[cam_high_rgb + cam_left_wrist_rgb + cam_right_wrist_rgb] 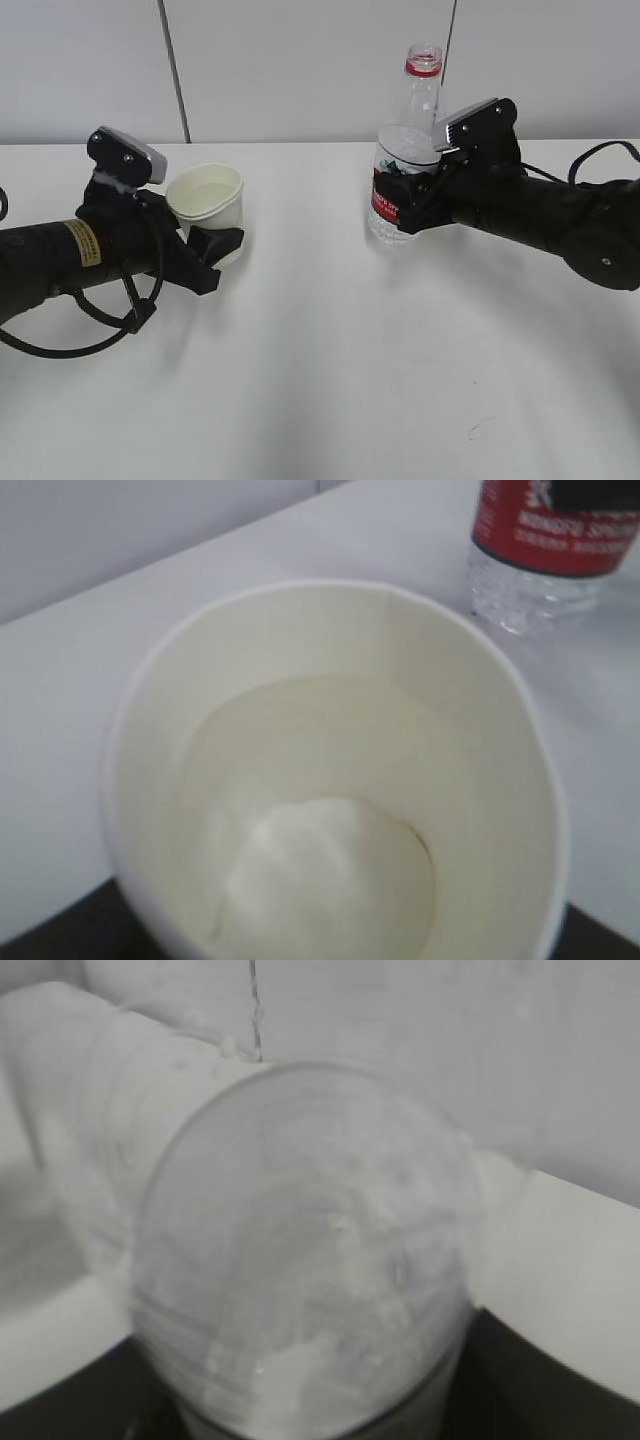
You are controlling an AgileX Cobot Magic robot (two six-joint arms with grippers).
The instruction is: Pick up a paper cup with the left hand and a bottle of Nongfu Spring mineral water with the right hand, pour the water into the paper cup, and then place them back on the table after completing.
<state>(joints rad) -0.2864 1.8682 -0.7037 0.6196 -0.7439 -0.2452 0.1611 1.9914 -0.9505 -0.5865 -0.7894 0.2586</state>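
My left hand (214, 244), the arm with the yellow sticker, is shut on a white paper cup (206, 203) and holds it slightly tilted, low over the white table (330, 380). The cup fills the left wrist view (330, 730) and holds clear water (320, 860). My right hand (402, 196) is shut on the Nongfu Spring bottle (408, 130) at its red label. The bottle stands upright, uncapped, with a red neck ring and a little water at its base. It fills the right wrist view (300, 1250). I cannot tell whether either object touches the table.
A pale wall with vertical seams (172, 70) runs behind the table's far edge. Black cables (90, 330) loop under the left arm, and another cable (600, 150) trails behind the right arm. The bottle's lower part shows at the top right of the left wrist view (545, 550).
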